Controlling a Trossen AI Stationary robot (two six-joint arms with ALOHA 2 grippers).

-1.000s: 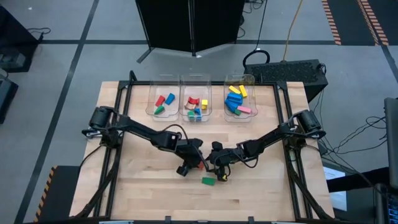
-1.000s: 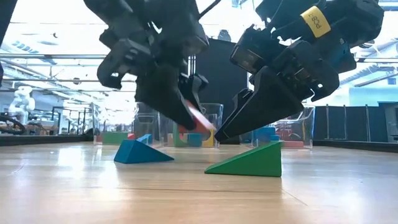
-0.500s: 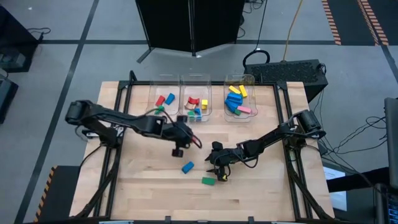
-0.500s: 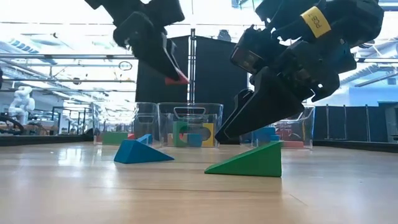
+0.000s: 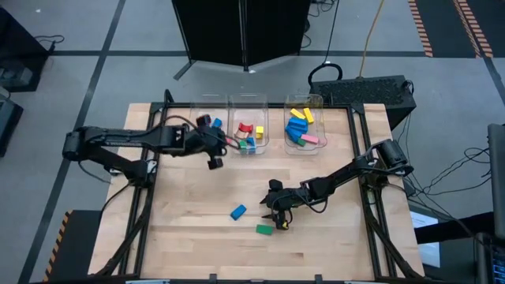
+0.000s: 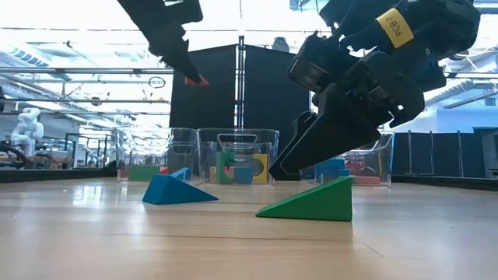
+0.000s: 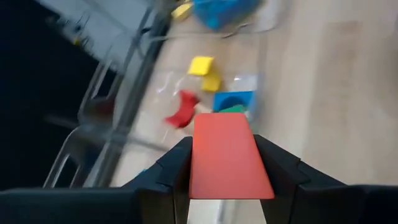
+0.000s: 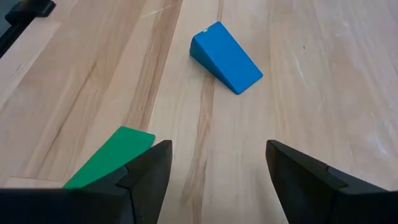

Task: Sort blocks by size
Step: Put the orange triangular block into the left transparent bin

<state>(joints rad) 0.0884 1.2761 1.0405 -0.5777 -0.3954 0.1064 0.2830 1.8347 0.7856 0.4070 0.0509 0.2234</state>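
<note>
The table (image 5: 189,237) carries three clear bins (image 5: 249,134) along its far edge, each holding sorted blocks (image 5: 300,126); the left gripper (image 5: 214,147), raised near the left and middle bins, has its jaws clenched on a red block (image 7: 227,155); the right gripper (image 5: 278,216) hangs low at mid-table, jaws released, above a green wedge (image 5: 263,229); a blue wedge (image 5: 237,211) lies just beside it.
</note>
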